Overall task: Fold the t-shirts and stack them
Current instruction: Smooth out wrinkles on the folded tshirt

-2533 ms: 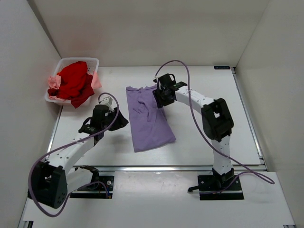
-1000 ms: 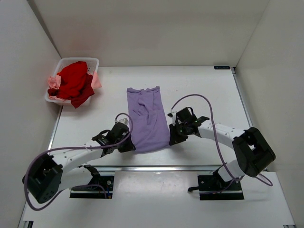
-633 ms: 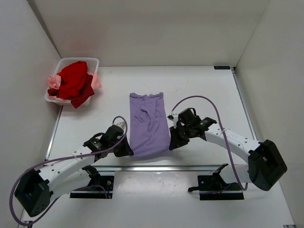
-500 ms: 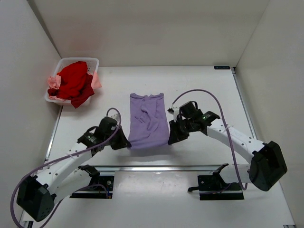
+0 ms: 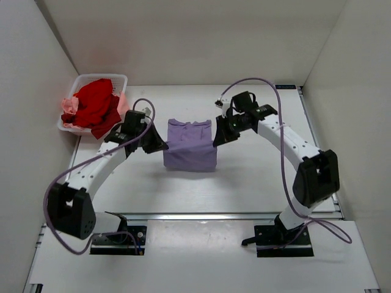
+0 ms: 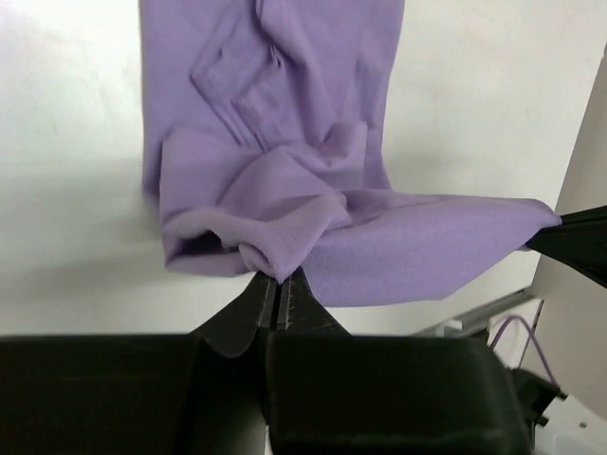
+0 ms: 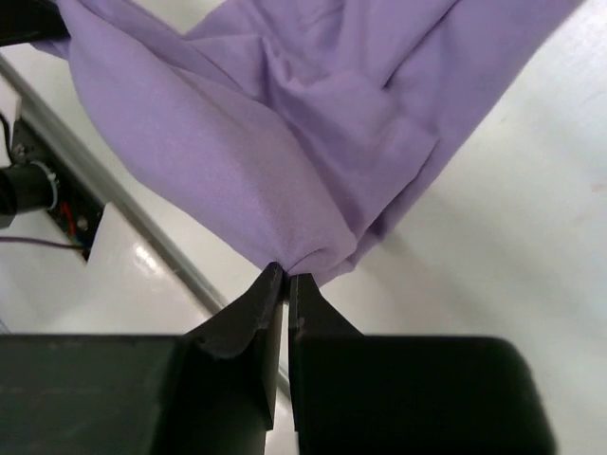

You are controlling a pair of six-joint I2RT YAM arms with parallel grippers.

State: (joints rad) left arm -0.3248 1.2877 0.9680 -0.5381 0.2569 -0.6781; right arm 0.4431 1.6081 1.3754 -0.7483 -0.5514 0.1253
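Top view, cloth: the purple shirt (image 5: 190,152) is lying in the middle of the desk (image 5: 263,177), with one half lifted and doubling over the half that is resting flat.
Top view, hands: the left hand (image 5: 160,147) and right hand (image 5: 215,139) are each pinching one end of the raised edge, and the cloth is hanging stretched between them.
Top view, others: the red shirt (image 5: 91,107) and pink shirt (image 5: 69,107) are waiting in the basket (image 5: 116,78) at the far left, well apart from the fold.
Left wrist, grip: the left hand (image 6: 278,286) is clamping narrow on a bunched corner of the purple shirt (image 6: 275,104), and a wad of cloth is piling up just past the tips.
Left wrist, advice: I am judging that this side needs gentle outward tension, so the wad is flattening as the edge is coming down.
Right wrist, grip: the right hand (image 7: 285,277) is closing tight on a small peak of the purple shirt (image 7: 313,123), with a smooth sheet sloping away from it.
Right wrist, advice: I am planning to lower both hands level and together, laying the raised edge square on the flat half before letting go, since uneven lowering is likely to skew the fold.
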